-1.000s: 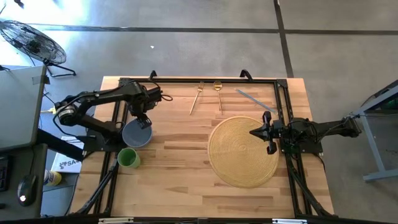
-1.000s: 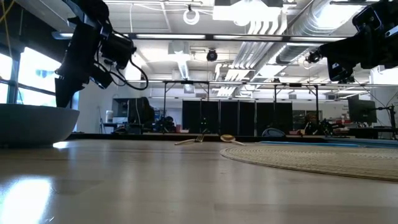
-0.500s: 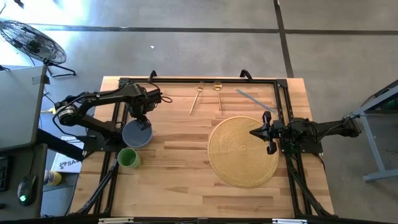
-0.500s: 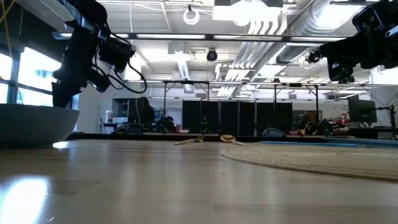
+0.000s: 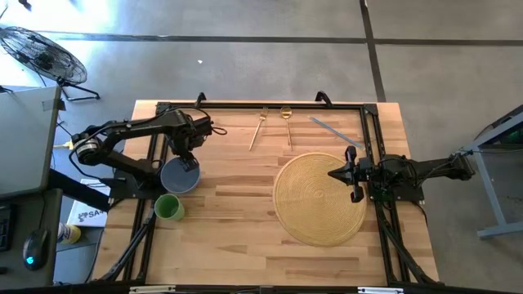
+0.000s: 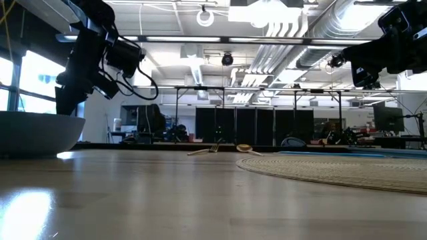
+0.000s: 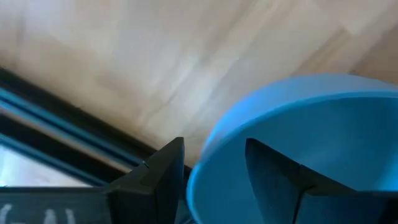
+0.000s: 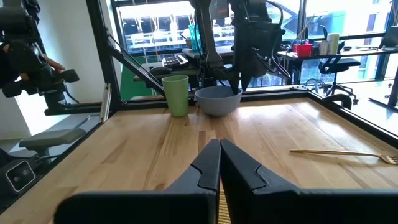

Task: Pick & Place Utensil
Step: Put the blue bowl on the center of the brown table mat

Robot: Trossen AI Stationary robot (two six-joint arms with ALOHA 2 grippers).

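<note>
Left hand (image 5: 187, 158) straddling blue bowl (image 5: 179, 175) rim, slim gold fork (image 5: 258, 128) lying flat

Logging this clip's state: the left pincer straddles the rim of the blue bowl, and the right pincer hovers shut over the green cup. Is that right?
Not quite. The right pincer hovers shut over the woven placemat, not the green cup, as the high view shows. The rest holds: the left pincer straddles the blue bowl's rim.
</note>
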